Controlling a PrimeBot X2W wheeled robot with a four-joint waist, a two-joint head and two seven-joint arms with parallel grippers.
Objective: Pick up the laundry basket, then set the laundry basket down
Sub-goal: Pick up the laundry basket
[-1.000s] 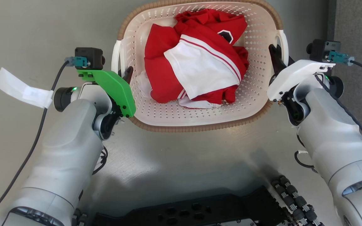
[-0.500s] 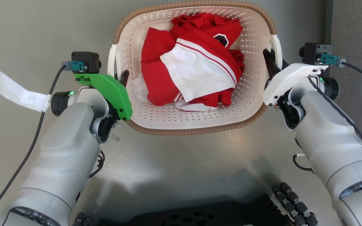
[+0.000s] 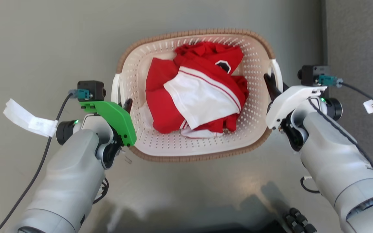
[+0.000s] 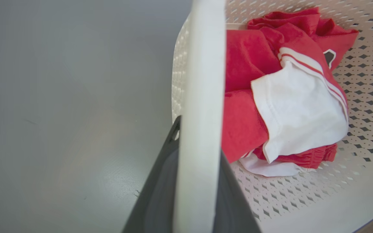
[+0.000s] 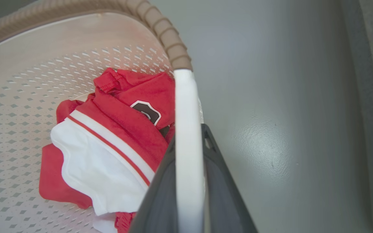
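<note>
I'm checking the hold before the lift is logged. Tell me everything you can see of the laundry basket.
The laundry basket is a rounded-rectangular tub of cream perforated plastic with a brown woven-look rim and a white handle on each side. It is upright and level, holding crumpled red and white clothes. The left gripper is shut on the left handle, the right gripper on the right handle, one finger inside and one outside. Grey floor lies below; whether it touches cannot be told.

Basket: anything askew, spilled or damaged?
Nothing stands out: basket looks intact, clothes bunched inside with none over the rim, left claw and right claw each clamped on a handle.
</note>
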